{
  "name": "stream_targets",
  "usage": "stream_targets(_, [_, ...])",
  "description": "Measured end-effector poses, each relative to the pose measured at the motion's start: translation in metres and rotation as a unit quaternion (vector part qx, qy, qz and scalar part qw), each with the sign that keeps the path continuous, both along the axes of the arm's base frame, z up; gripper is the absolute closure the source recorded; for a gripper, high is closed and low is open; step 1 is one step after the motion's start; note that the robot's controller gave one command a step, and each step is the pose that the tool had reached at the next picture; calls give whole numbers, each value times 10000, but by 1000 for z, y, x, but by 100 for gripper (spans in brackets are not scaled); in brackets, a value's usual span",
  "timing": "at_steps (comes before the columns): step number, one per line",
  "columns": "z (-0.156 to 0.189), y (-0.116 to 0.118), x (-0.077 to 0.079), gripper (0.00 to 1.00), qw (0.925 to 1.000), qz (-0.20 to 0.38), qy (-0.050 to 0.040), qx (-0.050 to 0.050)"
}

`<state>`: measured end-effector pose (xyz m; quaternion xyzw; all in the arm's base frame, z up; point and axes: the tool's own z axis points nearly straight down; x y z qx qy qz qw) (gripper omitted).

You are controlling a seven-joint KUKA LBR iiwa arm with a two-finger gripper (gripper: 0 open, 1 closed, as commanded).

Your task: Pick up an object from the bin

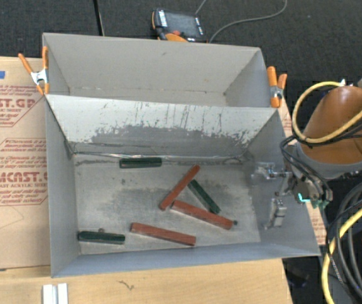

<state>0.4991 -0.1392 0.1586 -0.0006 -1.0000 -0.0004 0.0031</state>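
- Gripper (269, 195) at right of frame, beside the bin's (168, 106) right wall; fingers spread apart, nothing between; wrist partly hidden by cables (307, 116).
- Nearest: red-brown stick (201, 214), lower centre-right, touching a dark green stick (204, 197).
- Further left: other sticks (163, 234), red-brown and green, scattered.

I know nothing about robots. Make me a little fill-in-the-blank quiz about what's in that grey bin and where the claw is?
1. The bin holds ___ reddish-brown sticks.
2. The stick lying along the back wall is dark ___.
3. Seen from this camera, the gripper hangs by the bin's ___ wall, fingers open, with nothing between them.
Missing words: three; green; right.
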Motion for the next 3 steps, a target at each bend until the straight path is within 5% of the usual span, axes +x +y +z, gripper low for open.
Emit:
stream_targets(1, [-91,61,-19,0,9979,-638,-61,4])
stream_targets(2, [-89,59,-20,100,9979,-644,-27,-5])
stream_targets(3, [55,51,-12,100,9784,2065,-52,-4])
